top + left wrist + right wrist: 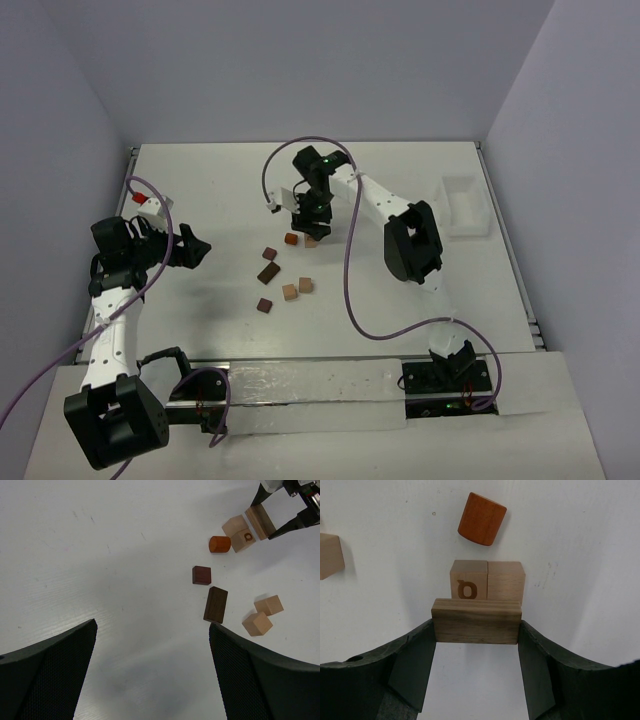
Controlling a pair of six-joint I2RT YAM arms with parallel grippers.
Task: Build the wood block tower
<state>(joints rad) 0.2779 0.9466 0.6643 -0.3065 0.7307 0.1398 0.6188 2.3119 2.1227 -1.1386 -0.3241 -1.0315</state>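
Left claw (152,626) agape, right claw (476,627) full

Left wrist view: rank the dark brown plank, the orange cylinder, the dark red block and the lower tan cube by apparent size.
1. dark brown plank
2. lower tan cube, close behind
3. orange cylinder and dark red block: too alike to rank.

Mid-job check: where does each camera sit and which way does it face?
Top: above and behind the robot, looking down on the table; both arms show.
Left wrist: on the left arm, facing the blocks; its open left gripper at bottom.
Right wrist: looking down at the plank clamped in the right gripper, by two tan cubes.
Shared: both wrist views show the orange cylinder and plank.
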